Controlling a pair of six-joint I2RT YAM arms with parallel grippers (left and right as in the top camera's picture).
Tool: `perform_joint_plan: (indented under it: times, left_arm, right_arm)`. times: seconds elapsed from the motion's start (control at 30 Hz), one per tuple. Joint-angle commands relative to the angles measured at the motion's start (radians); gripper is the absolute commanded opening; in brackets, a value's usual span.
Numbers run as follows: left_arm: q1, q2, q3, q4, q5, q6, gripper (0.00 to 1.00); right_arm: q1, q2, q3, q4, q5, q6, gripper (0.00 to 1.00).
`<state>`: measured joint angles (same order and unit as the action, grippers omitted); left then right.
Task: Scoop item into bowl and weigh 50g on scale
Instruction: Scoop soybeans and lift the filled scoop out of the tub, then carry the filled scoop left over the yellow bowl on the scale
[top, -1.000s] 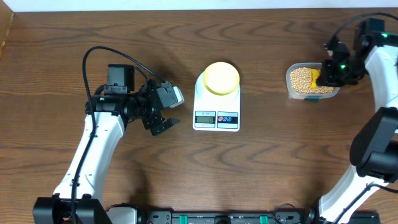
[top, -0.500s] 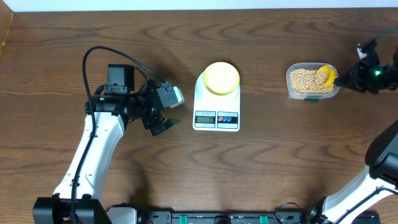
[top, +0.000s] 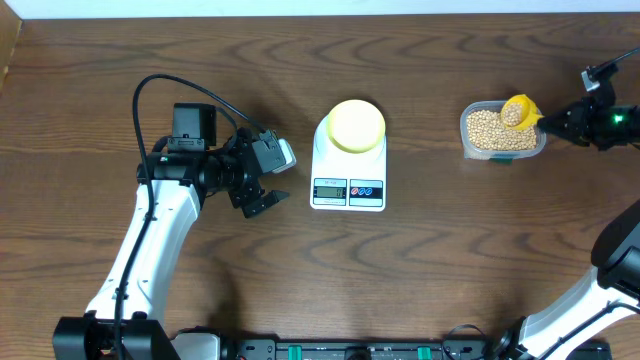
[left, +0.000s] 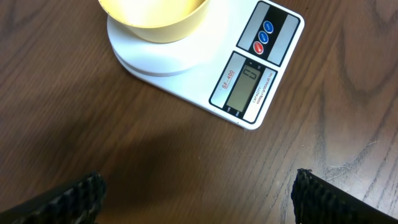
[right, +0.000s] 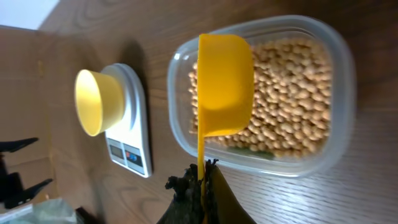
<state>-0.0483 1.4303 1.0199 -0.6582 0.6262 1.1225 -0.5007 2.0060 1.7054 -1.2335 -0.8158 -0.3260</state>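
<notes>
The pale-yellow bowl (top: 356, 125) stands empty on the white scale (top: 348, 190); both also show in the left wrist view, bowl (left: 155, 18) and scale (left: 249, 81), and in the right wrist view, bowl (right: 96, 102) and scale (right: 127, 152). Tan beans (top: 490, 130) fill a clear tub (top: 503, 152) at the right. My right gripper (top: 560, 122) is shut on the handle of a yellow scoop (top: 518, 110) holding beans above the tub's right end; the scoop (right: 222, 84) shows from the side over the beans (right: 292, 93). My left gripper (top: 262, 190) is open and empty, left of the scale.
The table's far edge runs along the top of the overhead view. A black cable (top: 165, 85) loops over the left arm.
The right arm swung out to the right and the scoop lifted out of the beans, now loaded above the tub's right end. The left arm has not moved.
</notes>
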Motion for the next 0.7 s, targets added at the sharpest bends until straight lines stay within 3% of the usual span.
perform_joint_plan:
  times: [0.0,0.33,0.67]
  left_arm:
    - [0.003,-0.013,0.003,-0.004,0.016,-0.009,0.98]
    - [0.003,-0.013,0.003,-0.004,0.016,-0.009,0.98]
    - [0.003,-0.013,0.003,-0.004,0.016,-0.009,0.98]
  right_arm:
    - [-0.003,0.015,-0.007,-0.001,-0.101,-0.020,0.01]
    - [0.013,0.015,-0.007,-0.002,-0.255,-0.023,0.01]
    - [0.138,0.015,-0.007,-0.013,-0.269,-0.018,0.01]
